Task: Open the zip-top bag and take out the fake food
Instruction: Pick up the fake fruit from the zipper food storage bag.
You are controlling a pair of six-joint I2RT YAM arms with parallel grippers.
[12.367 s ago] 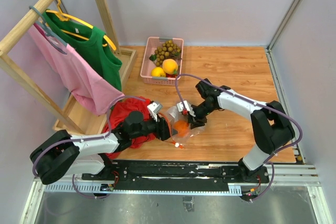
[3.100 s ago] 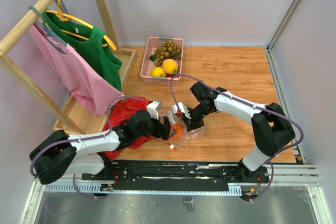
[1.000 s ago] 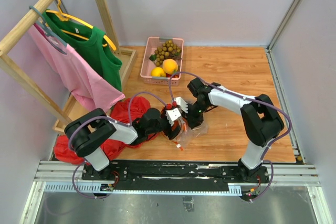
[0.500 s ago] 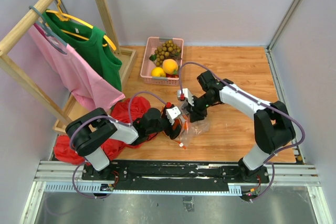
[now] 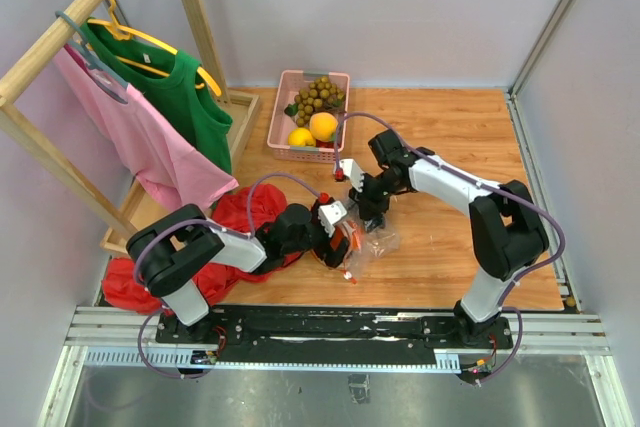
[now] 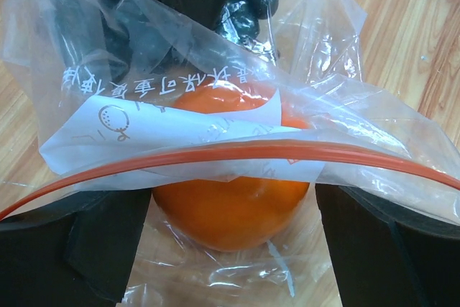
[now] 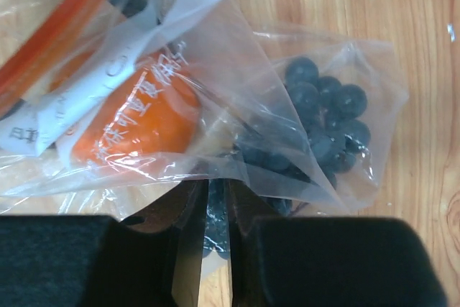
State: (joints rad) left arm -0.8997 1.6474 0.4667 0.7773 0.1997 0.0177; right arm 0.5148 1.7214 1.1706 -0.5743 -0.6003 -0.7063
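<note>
From above, the zip-top bag [image 5: 370, 240] lies on the wooden table [image 5: 450, 137] near the front middle, just right of the red cloth [image 5: 245, 209], and both arms meet over it. Against half a second ago, the right gripper [image 5: 368, 209] has shifted slightly toward the far side, while the left gripper [image 5: 338, 232] has stayed at the bag's left end and spread its jaws. The pink basket [image 5: 300, 154] at the far side already holds several fruits. In the left wrist view the fingers [image 6: 86, 249] stand wide on either side of the orange fruit [image 6: 230, 199], which is still inside the film under the zip strip [image 6: 215, 154], with the dark purple bunch [image 6: 136, 30] beyond. I read that widening as readying to take the orange. In the right wrist view the jaws are narrow, still closing on a fold of the bag's film to steady it; whether the mouth is fully open I cannot tell
</note>
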